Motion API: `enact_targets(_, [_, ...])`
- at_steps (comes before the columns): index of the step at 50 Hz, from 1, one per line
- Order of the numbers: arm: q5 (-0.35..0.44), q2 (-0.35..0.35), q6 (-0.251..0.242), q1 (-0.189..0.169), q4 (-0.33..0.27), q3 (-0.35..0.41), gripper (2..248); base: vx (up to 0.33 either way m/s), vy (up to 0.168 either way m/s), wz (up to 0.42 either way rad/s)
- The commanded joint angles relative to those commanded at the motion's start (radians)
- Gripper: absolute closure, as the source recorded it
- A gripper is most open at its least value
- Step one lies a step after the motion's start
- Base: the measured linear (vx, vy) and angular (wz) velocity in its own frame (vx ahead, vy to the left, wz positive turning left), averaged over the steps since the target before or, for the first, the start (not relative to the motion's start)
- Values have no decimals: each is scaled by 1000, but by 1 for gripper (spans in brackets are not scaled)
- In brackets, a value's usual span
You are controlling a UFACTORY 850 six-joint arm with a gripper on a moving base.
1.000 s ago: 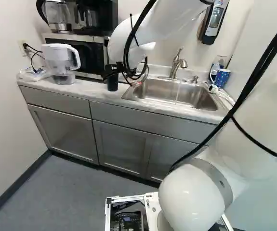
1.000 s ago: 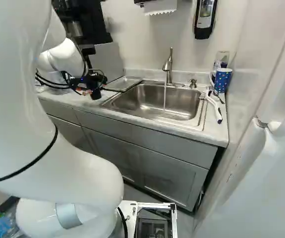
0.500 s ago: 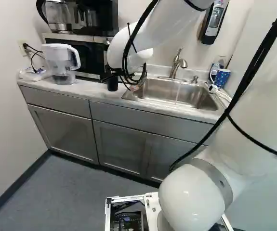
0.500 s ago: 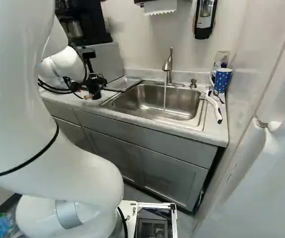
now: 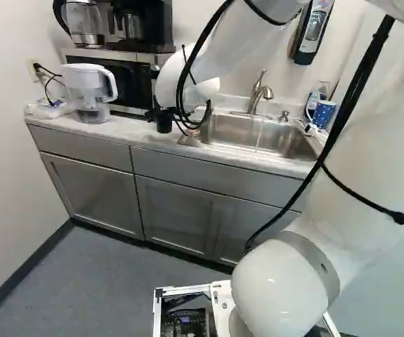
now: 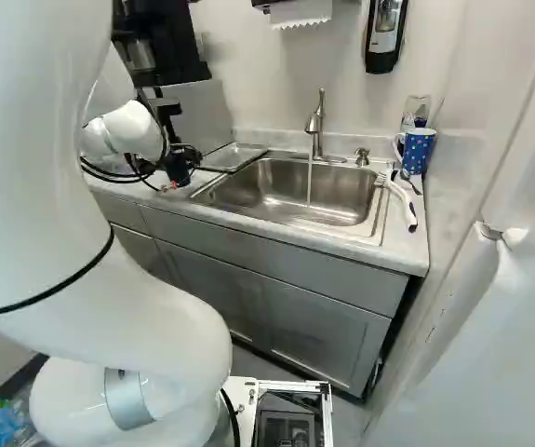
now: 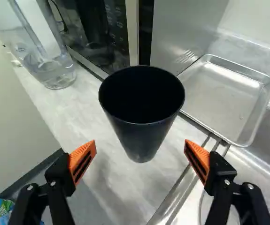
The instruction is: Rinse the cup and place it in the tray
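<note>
Counter (image 7: 81,110) w/ blk cup (image 7: 142,136), ctr'd ahead of spread fingers (image 7: 82,158).

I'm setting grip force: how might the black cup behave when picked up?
The black cup could tip if nudged, its base being narrower than its rim. Its smooth, tapered wall might slip down through a light pinch.

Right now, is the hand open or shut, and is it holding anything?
Hand: open, holding nothing; the dark cup shows between its spread fingers, with a gap on each side.
</note>
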Motion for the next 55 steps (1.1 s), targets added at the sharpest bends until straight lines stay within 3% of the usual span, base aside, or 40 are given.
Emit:
enact_targets(31, [129,-65,0,0,0,6,3,0,0,0])
enact_targets(55, [229,-65,0,0,0,6,3,0,0,0])
